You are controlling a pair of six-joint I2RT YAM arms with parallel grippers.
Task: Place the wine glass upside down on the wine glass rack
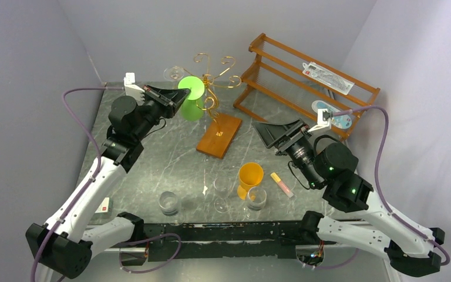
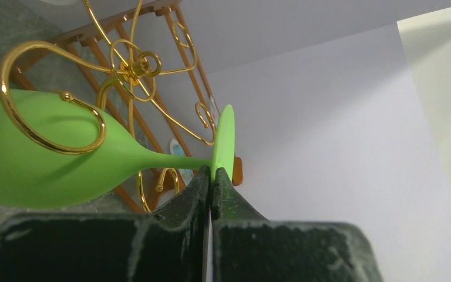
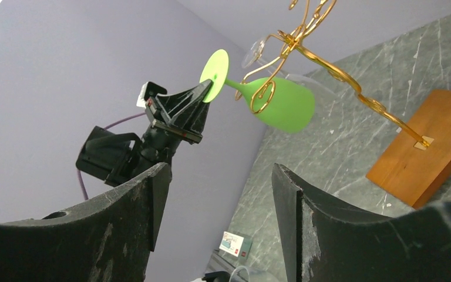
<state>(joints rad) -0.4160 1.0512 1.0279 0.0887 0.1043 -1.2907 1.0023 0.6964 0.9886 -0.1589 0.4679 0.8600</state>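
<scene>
A green wine glass point(image 1: 192, 97) hangs upside down above the table, its bowl pointing down from my left gripper point(image 1: 183, 94). That gripper is shut on the rim of the glass's round foot point(image 2: 224, 141), its fingers point(image 2: 197, 191) pinching the disc edge. The wine glass rack point(image 1: 214, 82) is gold wire on an orange-brown wooden base point(image 1: 219, 135). One curled arm point(image 2: 53, 126) crosses the green bowl point(image 2: 47, 158); I cannot tell whether they touch. My right gripper point(image 3: 220, 176) is open and holds nothing. It hovers right of the base point(image 3: 428, 153), facing the glass point(image 3: 285, 103).
A clear glass point(image 1: 173, 72) hangs at the rack's far side. The slatted wooden shelf point(image 1: 311, 82) stands at the back right. Near the front are an orange cup point(image 1: 249, 176), a clear wine glass point(image 1: 223, 194), two tumblers point(image 1: 169, 202) and a small box point(image 1: 104, 205).
</scene>
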